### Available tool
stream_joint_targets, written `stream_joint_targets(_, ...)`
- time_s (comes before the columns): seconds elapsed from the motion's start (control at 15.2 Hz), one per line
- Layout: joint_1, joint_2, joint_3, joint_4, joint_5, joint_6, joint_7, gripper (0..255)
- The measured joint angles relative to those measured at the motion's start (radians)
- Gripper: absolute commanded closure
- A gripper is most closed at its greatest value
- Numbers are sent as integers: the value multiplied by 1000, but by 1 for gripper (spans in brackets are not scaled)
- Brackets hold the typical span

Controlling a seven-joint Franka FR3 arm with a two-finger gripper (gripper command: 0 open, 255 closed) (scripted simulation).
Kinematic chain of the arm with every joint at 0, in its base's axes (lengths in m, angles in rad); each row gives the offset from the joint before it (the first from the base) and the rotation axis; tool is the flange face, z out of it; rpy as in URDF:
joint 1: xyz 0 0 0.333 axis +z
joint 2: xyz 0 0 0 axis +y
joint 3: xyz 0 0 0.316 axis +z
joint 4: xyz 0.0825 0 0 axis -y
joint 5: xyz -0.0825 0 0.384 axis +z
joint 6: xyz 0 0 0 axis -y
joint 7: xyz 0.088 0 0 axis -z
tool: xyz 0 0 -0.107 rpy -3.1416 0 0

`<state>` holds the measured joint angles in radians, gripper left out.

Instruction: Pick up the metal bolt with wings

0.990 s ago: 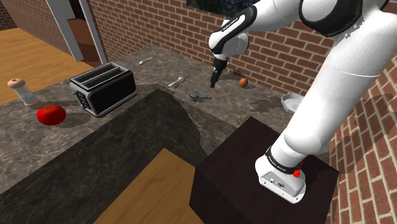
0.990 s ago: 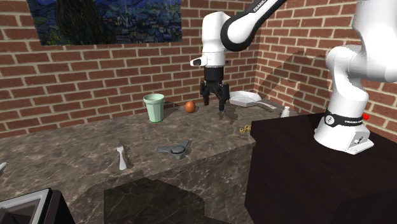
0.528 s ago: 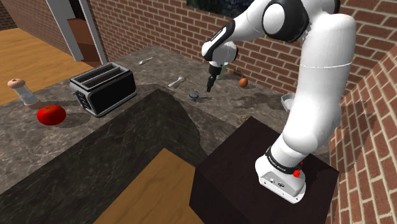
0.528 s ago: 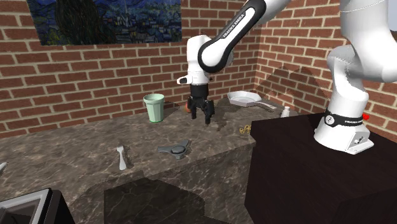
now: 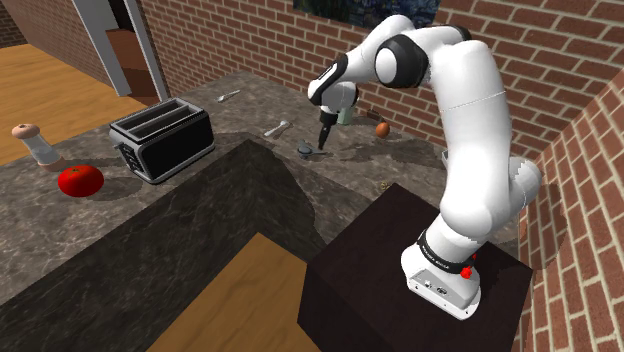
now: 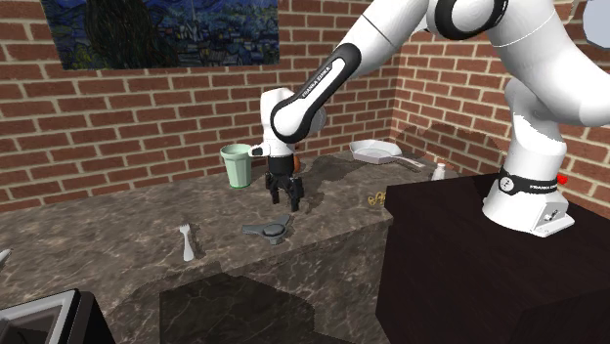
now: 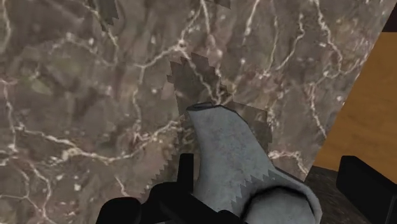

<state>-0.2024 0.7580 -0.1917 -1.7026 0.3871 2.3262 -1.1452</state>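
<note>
The all-black two-finger gripper points down at the dark veined stone bench with its fingers spread apart, clasping nothing. Just beneath it, and slightly toward the second exterior view's left, the flat grey metal bolt with wings lies on the bench close to the front edge. In the wrist view the bolt sits between the fingers, nearer one than the other.

Behind the gripper stands a pale green cup, and a white fork lies further to that view's left. A shallow white dish rests near the brick wall.

In the shoulder view, well apart from the bolt, are a black and silver toaster, a red tomato and a white shaker with a brown cap.
</note>
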Motion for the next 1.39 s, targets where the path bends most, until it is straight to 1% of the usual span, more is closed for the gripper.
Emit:
stream_joint_targets(0.33,-18,79,14,70,7,5,-17,0)
stream_joint_targets(0.59,-25,122,23,82,17,34,-28,0)
stream_joint_targets(0.66,-25,127,24,86,17,36,-28,255)
stream_joint_targets(1.39,-25,124,24,84,17,35,-28,255)
